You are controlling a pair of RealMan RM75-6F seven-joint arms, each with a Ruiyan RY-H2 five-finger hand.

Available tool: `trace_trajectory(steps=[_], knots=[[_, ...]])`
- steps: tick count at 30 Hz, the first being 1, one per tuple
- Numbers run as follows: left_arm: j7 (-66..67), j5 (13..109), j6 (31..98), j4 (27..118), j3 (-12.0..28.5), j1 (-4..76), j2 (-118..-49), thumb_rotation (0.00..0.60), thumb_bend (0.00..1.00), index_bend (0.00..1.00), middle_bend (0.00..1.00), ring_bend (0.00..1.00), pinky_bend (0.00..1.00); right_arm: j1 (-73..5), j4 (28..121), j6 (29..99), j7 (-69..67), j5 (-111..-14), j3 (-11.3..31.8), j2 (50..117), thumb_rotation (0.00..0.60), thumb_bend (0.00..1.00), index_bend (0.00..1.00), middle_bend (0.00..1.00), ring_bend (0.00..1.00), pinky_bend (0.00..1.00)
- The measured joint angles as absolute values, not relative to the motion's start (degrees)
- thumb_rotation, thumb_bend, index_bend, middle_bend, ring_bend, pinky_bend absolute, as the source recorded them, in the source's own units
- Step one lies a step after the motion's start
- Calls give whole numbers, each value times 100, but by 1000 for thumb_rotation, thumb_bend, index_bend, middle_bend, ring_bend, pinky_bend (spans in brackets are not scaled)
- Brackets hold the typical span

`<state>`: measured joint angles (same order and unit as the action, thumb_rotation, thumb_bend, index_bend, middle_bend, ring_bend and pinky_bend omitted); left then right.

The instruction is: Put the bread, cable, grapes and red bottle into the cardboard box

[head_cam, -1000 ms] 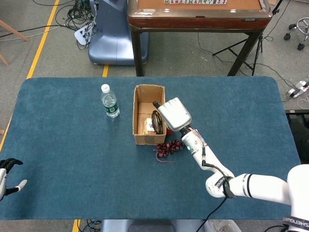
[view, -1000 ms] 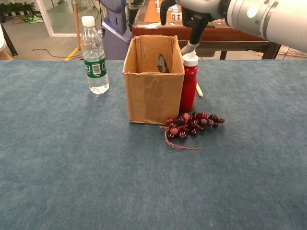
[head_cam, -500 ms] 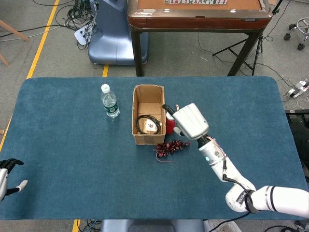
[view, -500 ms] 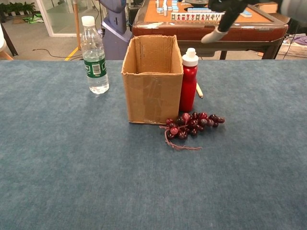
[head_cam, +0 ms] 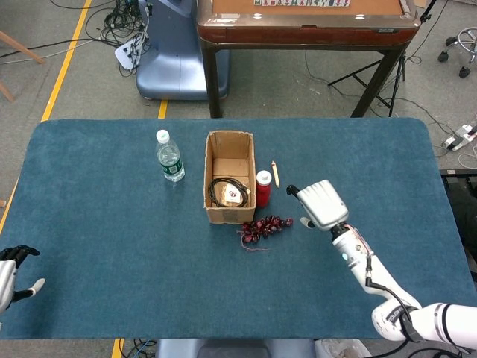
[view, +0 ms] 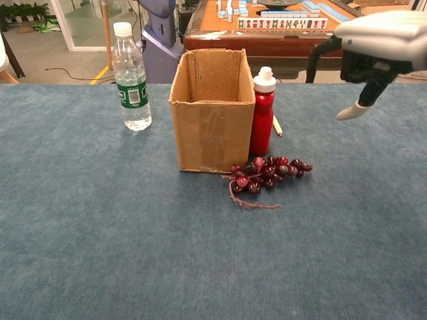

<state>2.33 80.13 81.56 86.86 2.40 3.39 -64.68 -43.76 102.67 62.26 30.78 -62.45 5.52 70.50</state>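
Observation:
The cardboard box [head_cam: 229,186] [view: 212,110] stands open-topped at the table's middle. Inside it the head view shows a coiled black cable [head_cam: 220,191] and a wrapped bread [head_cam: 234,195]. A red bottle [head_cam: 263,188] [view: 263,111] with a white cap stands upright against the box's right side. Dark red grapes [head_cam: 264,226] [view: 269,171] lie on the cloth in front of the bottle. My right hand [head_cam: 320,203] [view: 377,47] hovers open and empty to the right of the bottle and grapes, above the table. At the far left edge my left hand [head_cam: 13,274] rests open and empty.
A clear water bottle [head_cam: 170,156] [view: 130,77] stands left of the box. A thin pencil-like stick [head_cam: 275,173] lies behind the red bottle. The blue cloth table [head_cam: 112,246] ends near the left hand. A wooden table [head_cam: 305,19] stands beyond.
My right hand left the box top, where it had held the cable, and moved right and toward me, empty. The cable now lies in the box. The left hand stayed put.

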Motion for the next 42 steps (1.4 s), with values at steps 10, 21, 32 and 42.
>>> trace_trajectory(steps=[10,21,32,42], knots=[[205,8028,8182,8689,233,325,-6454,600,151,369,329,271,540,-4703,9620,5427,3212,-5427,583,7683,600,0,377,1000,1000,1000],[218,8011,8136,8711,218,331,-6427,600,151,369,329,271,540,-5221,9220,4804,3550,-4520,605,8148,600,0,377,1000,1000,1000],[138,7923,8094,8779,233,318,-6352,600,151,423,329,271,540,-5732,8824,4626,3977,-3587,551,8559,600,0,377,1000,1000,1000],[210,7794,7992,8884,219,308,-6272,600,151,500,329,271,540,-6037,8519,4214,3910,-3227,416,8647,600,0,382,1000,1000,1000]])
